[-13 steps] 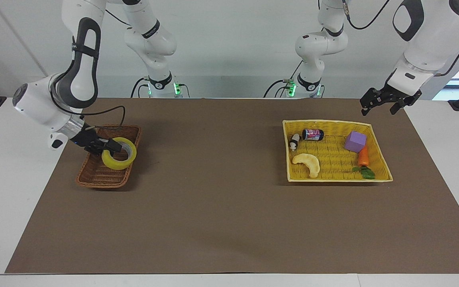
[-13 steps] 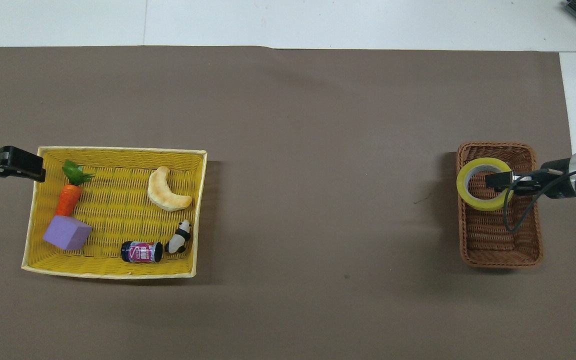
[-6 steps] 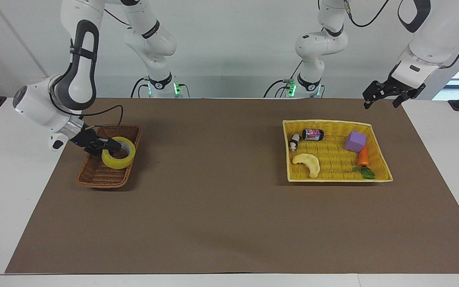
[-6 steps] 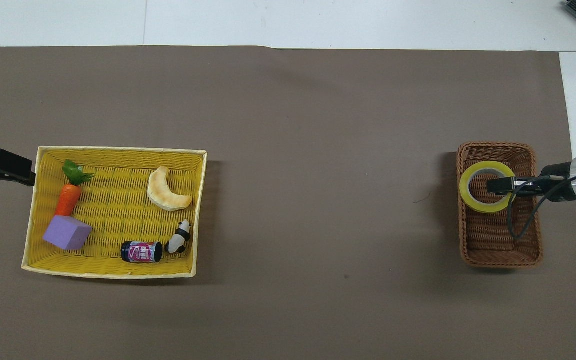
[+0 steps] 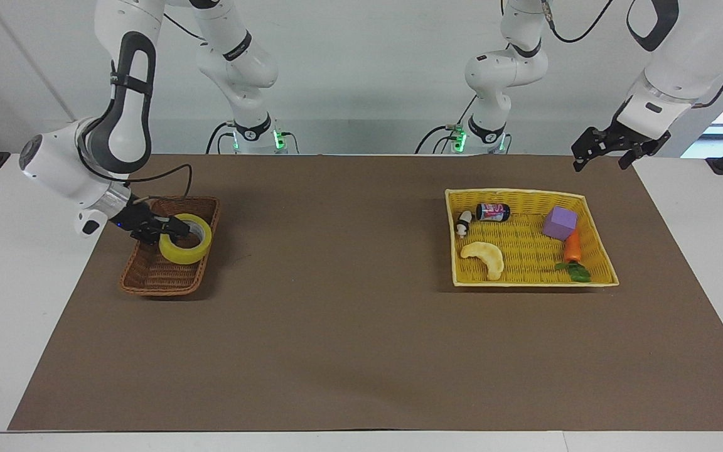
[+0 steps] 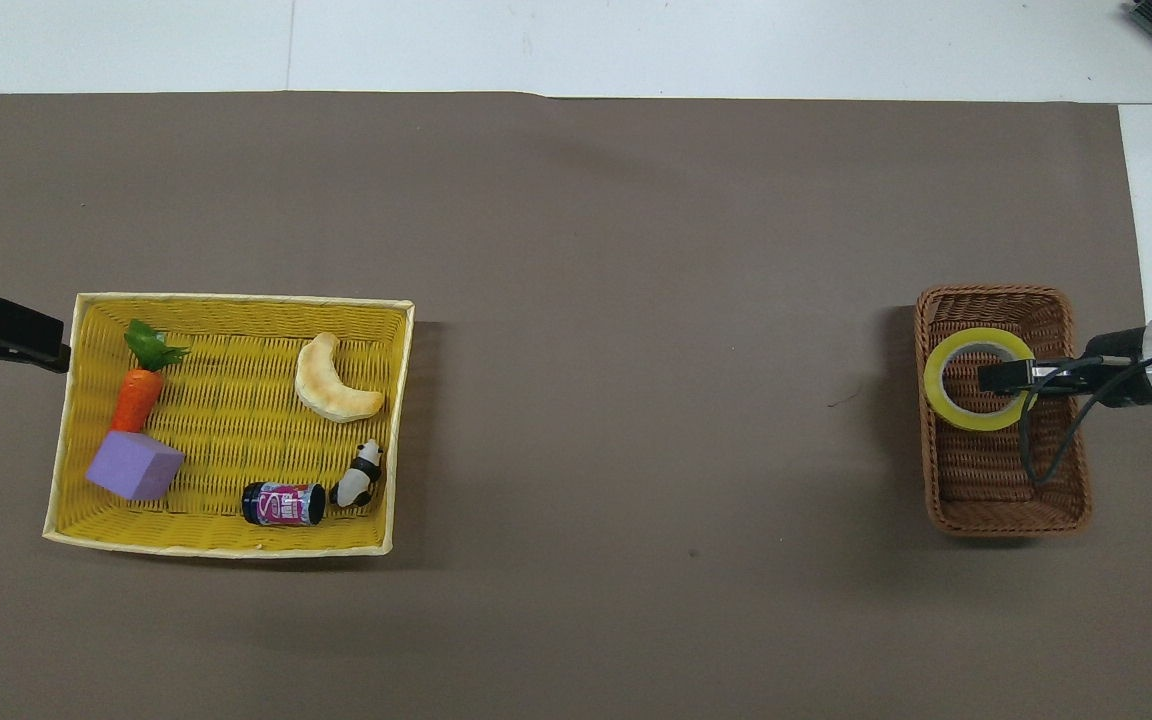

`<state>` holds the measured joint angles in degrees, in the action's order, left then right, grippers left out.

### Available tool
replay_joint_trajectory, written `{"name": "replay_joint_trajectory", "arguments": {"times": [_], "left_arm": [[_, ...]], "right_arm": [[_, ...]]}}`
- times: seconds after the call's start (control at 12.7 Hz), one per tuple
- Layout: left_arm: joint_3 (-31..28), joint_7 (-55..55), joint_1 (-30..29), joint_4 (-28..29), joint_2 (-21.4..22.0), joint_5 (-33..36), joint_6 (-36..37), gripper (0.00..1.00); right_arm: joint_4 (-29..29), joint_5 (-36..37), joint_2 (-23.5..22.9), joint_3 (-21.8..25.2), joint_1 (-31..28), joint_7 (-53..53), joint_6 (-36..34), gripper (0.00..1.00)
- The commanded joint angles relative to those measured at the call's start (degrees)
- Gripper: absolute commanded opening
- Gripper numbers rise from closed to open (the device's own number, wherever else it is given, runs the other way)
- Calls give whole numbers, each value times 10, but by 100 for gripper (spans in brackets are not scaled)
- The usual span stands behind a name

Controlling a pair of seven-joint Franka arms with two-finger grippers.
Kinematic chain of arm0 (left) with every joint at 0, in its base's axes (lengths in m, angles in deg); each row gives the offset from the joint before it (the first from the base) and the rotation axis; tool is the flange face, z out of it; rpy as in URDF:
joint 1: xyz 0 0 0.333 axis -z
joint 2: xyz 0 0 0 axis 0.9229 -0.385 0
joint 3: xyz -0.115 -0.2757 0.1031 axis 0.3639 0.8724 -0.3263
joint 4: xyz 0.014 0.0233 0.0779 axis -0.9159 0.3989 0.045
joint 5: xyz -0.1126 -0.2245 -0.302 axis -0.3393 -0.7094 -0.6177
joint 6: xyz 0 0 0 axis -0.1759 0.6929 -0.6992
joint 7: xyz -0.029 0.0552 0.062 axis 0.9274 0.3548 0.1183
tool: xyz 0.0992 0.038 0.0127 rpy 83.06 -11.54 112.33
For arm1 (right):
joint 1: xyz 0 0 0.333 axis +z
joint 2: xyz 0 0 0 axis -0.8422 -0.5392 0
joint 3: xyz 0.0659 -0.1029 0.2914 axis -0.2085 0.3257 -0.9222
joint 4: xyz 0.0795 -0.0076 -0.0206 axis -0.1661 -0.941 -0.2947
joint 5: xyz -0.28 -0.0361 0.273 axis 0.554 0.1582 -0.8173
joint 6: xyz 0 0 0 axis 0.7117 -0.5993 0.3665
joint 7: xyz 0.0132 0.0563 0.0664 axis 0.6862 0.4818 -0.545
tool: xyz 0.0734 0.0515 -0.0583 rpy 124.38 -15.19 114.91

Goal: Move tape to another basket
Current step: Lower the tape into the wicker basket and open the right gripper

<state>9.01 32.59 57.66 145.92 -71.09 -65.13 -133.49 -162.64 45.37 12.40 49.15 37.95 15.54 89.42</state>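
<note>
We see the right gripper (image 5: 170,230) clamped on the rim of the yellow tape roll (image 5: 186,247), one finger inside the core, holding it over the brown wicker basket (image 5: 148,276) at the right arm's end of the table. The left gripper (image 5: 603,150) waits with fingers spread, raised beside the yellow tray-basket (image 5: 600,251), which holds a toy carrot (image 5: 572,245) and a purple block (image 5: 559,223)

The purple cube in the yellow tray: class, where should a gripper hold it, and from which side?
Grip the purple cube across two facing flat sides, coming from above. It lies tilted against the carrot, so turn the fingers to match.
</note>
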Motion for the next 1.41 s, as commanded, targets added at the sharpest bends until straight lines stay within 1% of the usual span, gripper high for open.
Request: {"name": "replay_joint_trajectory", "arguments": {"times": [0.0, 0.24, 0.47, 0.63, 0.86, 0.94, 1.02, 1.18, 1.26, 1.34], "left_arm": [[5, 5, -8, -6, 1, 3, 12, 100], [5, 5, -8, -6, 1, 3, 12, 100], [6, 5, -8, -6, 1, 3, 12, 100], [4, 6, -4, -6, 0, 3, 13, 100], [2, 6, 10, -6, 0, 3, 14, 100], [-3, 6, 17, -6, 0, 3, 13, 100], [-24, 6, 41, -6, 0, 3, 13, 100], [-80, 6, 95, -6, 0, 3, 12, 100], [-89, 6, 107, -6, 0, 3, 12, 100], [-88, 6, 103, -6, 2, 3, 12, 100]], "right_arm": [[-23, 41, 0, -4, -29, -41, 7, 0], [0, 30, -6, -5, -34, -57, -1, 0], [-20, 29, 0, -5, -39, -67, 1, 0], [-15, 28, 0, -5, -48, -107, 1, 0], [8, -8, -6, -5, -55, -170, 3, 0], [7, -15, -6, -4, -58, -180, 6, 0], [3, -16, -4, -5, -68, -190, 6, 0], [5, -51, -3, -4, -71, -231, 2, 0], [4, -51, -2, -3, -71, -240, 2, 0], [8, -50, -3, -4, -72, -255, 0, 0]]}}
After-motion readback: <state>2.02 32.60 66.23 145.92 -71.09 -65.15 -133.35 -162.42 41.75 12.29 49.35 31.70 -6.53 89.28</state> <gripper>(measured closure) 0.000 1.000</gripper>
